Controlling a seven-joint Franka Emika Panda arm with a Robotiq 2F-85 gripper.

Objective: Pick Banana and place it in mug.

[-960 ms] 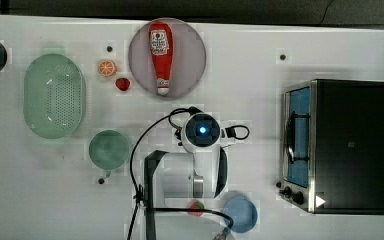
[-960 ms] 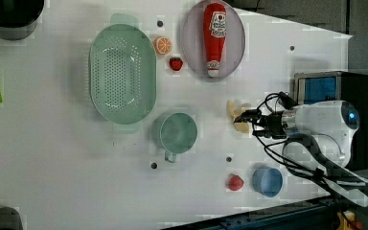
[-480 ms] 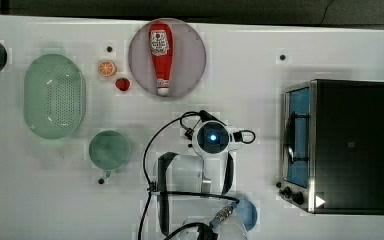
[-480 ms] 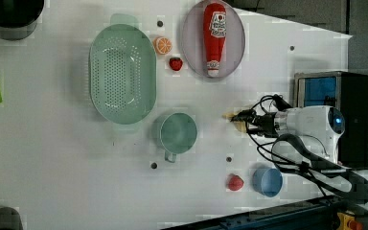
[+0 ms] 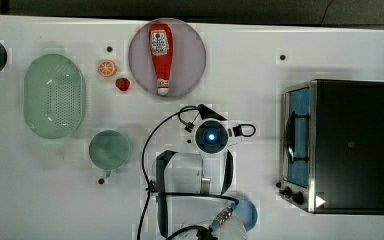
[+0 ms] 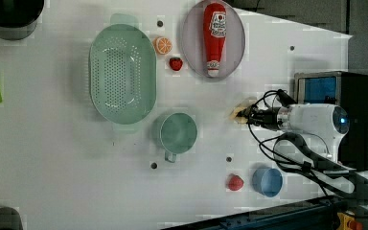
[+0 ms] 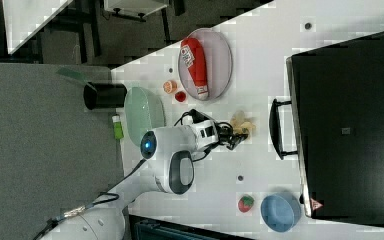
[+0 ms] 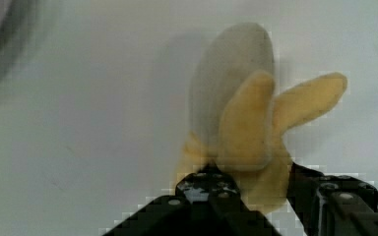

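Hand point(image 8: 248, 189) pinching the banana point(image 8: 246, 123) on the counter point(image 5: 280, 30), we see.
Fingers straddle its base; our mug point(image 6: 177, 133) sits well apart, beside the strainer point(image 6: 122, 74).

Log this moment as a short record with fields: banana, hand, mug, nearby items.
banana: partly peeled toy banana lying on the white table
hand: hand down at the banana's base, a finger on either side
mug: dull-green mug apart from the banana, holding nothing
nearby items: ketchup bottle on a round plate; blue dish
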